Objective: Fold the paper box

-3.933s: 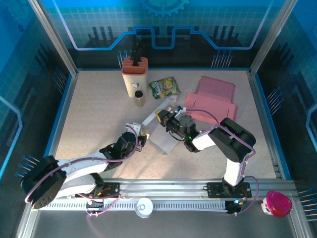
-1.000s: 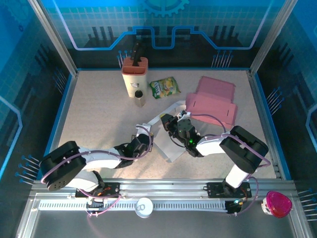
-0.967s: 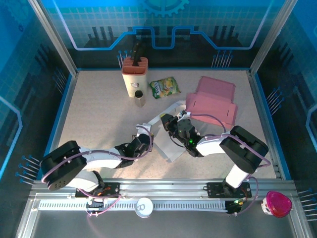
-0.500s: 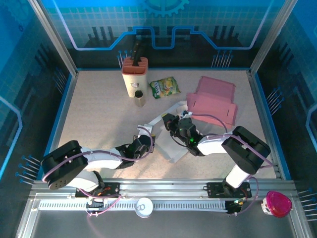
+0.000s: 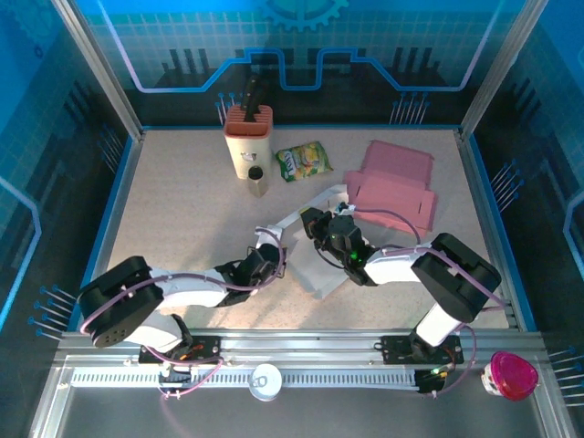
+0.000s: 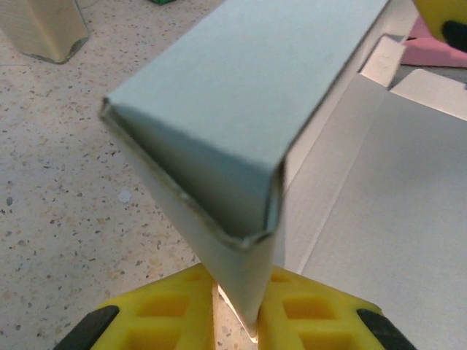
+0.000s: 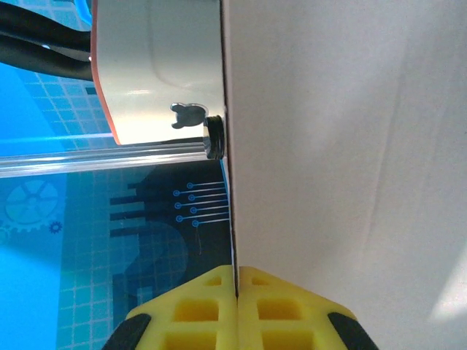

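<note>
The white paper box (image 5: 310, 266) lies partly folded at the table's middle between both arms. In the left wrist view one of its side walls (image 6: 241, 95) is doubled over into a wedge, and its lower edge sits pinched between my left gripper's (image 6: 244, 310) yellow fingers (image 6: 314, 321). From above, the left gripper (image 5: 276, 257) is at the box's left side. My right gripper (image 5: 319, 228) holds the box's far edge. Its yellow fingers (image 7: 197, 310) are shut flat on a thin upright white panel (image 7: 343, 146), with the right gripper (image 7: 236, 281) at the panel's upper edge.
Pink flat cardboard (image 5: 392, 187) lies at the back right, close behind the right arm. A beige knife block (image 5: 248, 137), a small jar (image 5: 257, 181) and a green snack bag (image 5: 304, 161) stand at the back. A pink-lidded tub (image 5: 511, 374) sits off the table, front right.
Both grippers and the box have shifted a little to the right. The left gripper has tightened on the folded wall. Earlier the box lay flatter.
</note>
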`<state>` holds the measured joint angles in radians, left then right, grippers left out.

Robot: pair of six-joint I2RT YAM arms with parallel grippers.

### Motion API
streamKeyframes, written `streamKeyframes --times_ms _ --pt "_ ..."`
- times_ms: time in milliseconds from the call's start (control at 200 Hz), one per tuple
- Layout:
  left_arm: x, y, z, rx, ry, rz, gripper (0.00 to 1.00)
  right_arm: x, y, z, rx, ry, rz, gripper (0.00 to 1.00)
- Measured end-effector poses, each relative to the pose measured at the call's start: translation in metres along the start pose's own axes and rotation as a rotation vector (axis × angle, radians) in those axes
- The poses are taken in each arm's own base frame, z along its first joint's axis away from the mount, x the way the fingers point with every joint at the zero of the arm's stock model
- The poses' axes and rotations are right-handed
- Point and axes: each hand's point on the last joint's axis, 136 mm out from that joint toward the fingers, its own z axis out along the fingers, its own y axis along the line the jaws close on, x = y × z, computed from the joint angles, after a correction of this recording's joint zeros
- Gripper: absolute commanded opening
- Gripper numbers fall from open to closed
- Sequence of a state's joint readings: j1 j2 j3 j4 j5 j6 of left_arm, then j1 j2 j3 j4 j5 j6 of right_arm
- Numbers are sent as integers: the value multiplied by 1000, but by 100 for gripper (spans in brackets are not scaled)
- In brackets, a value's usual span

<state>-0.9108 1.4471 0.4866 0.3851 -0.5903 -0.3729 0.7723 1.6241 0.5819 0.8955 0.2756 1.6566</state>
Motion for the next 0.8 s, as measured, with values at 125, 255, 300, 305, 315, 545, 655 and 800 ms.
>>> streamKeyframes --times_ms 125,255,300,305,315,545,655,800 --pt "-3 2 4 -63 0 -19 20 2 5 -3 -14 -26 7 0" --pt "-4 5 7 -102 -4 -38 17 6 10 -6 -24 -27 13 0" --pt "-4 6 7 -113 -5 -41 12 5 10 -6 -24 -30 17 0" --pt "-5 6 7 -113 -5 -42 11 5 10 -6 -23 -31 18 0" --pt "-5 6 7 -116 -5 -44 10 5 10 -6 -23 -32 18 0" --pt "-6 13 8 -185 10 -58 9 3 5 -3 -22 -45 57 0" --pt "-7 17 9 -232 23 -71 10 3 4 -1 -26 -45 80 0" --pt "-9 17 14 -268 25 -71 11 2 3 -1 -26 -52 94 0"
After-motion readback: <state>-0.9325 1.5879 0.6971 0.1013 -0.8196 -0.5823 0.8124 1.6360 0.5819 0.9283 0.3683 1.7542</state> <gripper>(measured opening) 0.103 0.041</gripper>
